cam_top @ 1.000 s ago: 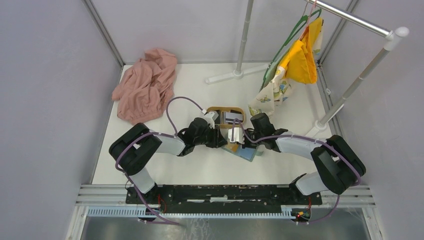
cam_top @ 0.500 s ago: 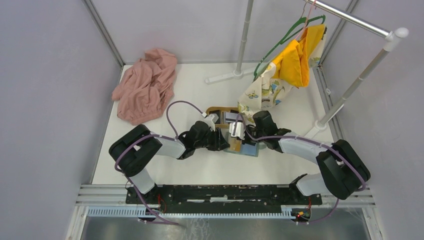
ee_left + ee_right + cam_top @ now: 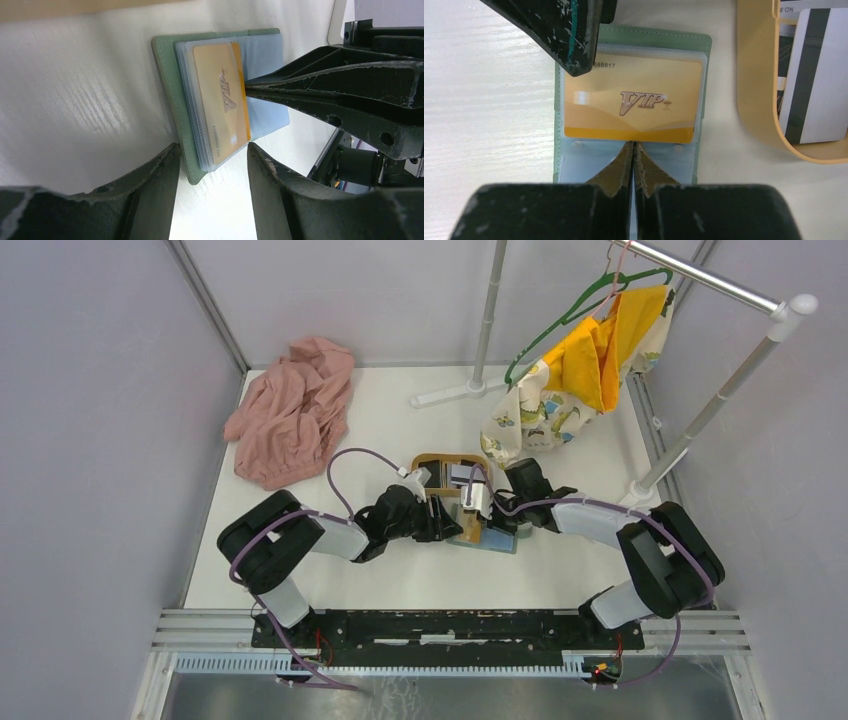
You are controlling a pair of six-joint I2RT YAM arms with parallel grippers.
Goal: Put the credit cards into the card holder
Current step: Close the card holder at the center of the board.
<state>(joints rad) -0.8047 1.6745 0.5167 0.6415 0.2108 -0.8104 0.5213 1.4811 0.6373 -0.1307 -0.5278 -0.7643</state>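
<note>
The card holder (image 3: 629, 37) lies open on the white table, grey-green outside and pale blue inside, with clear sleeves. A gold "VIP" credit card (image 3: 634, 105) rests flat on those sleeves. My right gripper (image 3: 633, 145) is shut, and its tips touch the middle of the card's orange long edge. My left gripper (image 3: 212, 165) is open, with the holder's near end (image 3: 170, 75) lying between its fingers; I cannot tell if they touch it. More grey-white and black credit cards (image 3: 814, 75) lie in the wooden tray (image 3: 754, 100). From above, both grippers meet over the holder (image 3: 495, 540).
The oval wooden tray (image 3: 432, 460) sits just beyond the holder. A pink cloth heap (image 3: 290, 410) lies at the back left. A white garment rack (image 3: 700, 420) with a hanging yellow and patterned garment (image 3: 570, 380) stands at the back right.
My left gripper's jaws have opened wider. My right gripper has barely moved, at the card's edge over the holder. The hanging garment has swung up and to the right.
</note>
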